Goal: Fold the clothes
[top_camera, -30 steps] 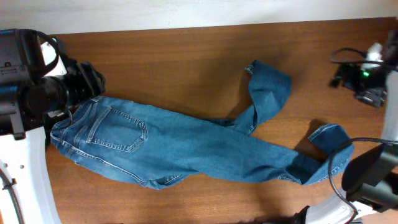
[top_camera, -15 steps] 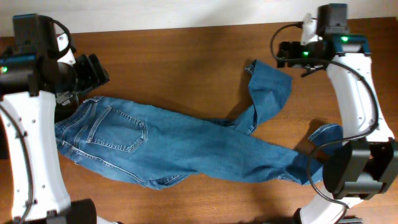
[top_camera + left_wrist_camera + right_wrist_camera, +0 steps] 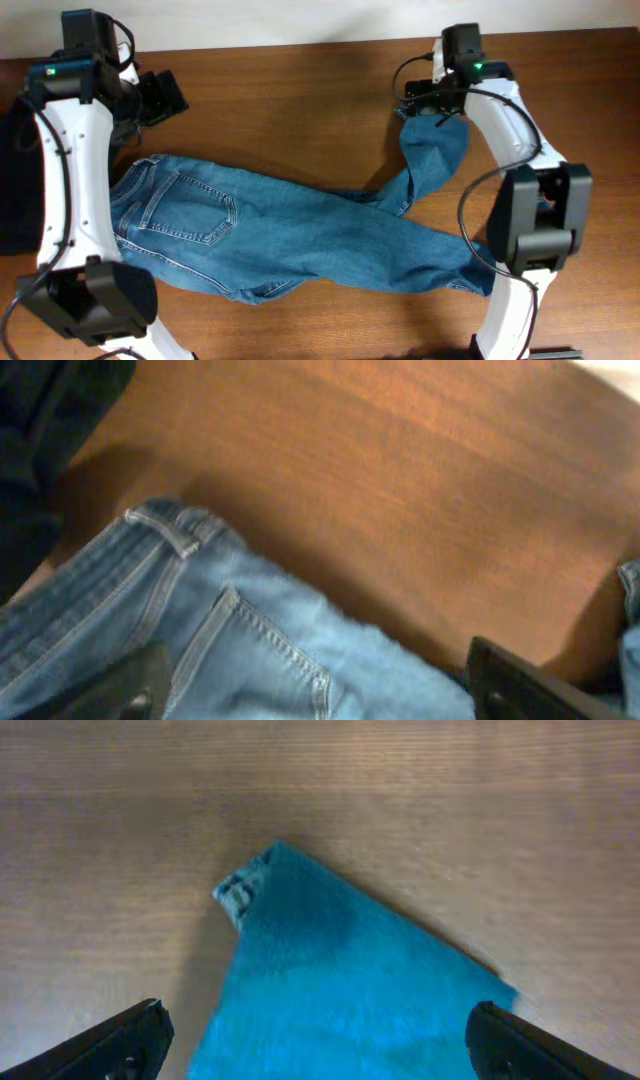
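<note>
Blue jeans (image 3: pixel 300 235) sprawl unfolded (legs askew); left hand (image 3: pixel 320 685) and right hand (image 3: pixel 320 1040) both gape apart.

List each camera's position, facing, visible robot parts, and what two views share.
Overhead: above the brown wooden table, facing down at the medium-blue denim jeans; shows left pincer, right pincer.
Left wrist: rides the arm, aimed down at the waistband; own open fingertips show.
Right wrist: same mount, aimed down at a leg hem; own open fingertips show.
Shared: overhead and right wrist show that hem.
</note>
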You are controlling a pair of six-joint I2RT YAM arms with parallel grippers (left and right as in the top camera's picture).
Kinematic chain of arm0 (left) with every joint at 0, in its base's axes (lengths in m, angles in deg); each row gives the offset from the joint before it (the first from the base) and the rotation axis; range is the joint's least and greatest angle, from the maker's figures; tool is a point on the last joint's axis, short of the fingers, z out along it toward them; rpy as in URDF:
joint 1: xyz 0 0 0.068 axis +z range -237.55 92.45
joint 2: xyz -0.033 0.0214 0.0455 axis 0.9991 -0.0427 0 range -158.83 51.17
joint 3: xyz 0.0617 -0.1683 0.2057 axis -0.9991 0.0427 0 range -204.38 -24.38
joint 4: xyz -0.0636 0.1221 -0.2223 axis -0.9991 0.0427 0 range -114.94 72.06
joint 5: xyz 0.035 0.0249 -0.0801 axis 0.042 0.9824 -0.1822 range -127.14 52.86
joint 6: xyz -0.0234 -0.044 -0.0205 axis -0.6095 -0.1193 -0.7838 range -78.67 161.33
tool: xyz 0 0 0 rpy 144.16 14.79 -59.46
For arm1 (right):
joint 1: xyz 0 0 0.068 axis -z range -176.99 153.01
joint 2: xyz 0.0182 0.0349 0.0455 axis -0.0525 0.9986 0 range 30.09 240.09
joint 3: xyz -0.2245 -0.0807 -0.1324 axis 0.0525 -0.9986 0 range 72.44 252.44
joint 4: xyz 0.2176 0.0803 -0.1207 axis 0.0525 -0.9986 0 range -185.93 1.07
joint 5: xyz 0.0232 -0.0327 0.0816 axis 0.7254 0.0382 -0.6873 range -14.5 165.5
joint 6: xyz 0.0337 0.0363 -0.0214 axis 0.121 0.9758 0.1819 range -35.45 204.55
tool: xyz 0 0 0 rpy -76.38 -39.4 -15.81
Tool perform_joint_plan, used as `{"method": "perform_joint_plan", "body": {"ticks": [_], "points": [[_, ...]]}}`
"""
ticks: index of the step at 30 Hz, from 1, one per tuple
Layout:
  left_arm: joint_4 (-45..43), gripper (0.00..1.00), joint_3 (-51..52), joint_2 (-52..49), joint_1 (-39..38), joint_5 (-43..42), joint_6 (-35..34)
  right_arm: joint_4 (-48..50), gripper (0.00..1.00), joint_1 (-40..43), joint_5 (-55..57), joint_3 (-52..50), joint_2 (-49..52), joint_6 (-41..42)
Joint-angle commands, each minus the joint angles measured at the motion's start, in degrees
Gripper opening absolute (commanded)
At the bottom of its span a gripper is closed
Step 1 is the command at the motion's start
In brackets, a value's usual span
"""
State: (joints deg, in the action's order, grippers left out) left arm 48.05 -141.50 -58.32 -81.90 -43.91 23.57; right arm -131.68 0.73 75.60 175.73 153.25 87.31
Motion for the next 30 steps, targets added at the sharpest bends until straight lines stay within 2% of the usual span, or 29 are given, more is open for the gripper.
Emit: {"method": "perform_joint_plan", "body": {"ticks": [1,7,17,30], "points": [[-1.5,0.99,-0.7,-2.2,0.3,0.2,1.7,2.4,0.99,-1.8,1.1,0.8,1.8,1.7],[-4.0,0.99,-0.7,-7.0,0.3,0.2,2.1,5.1,0.99,-3.0,3.9,0.8,4.0,5.6],[-5.9,0.99,-0.7,-13.7,0.3,0.2,4.6,4.3,0.99,-3.5,8.8,0.8,4.8,11.1],[-5.2,0.99,-0.7,-17.0,0.3,0.9,4.6,5.0,0.99,-3.4,8.8,-0.5,5.6,11.3]]}}
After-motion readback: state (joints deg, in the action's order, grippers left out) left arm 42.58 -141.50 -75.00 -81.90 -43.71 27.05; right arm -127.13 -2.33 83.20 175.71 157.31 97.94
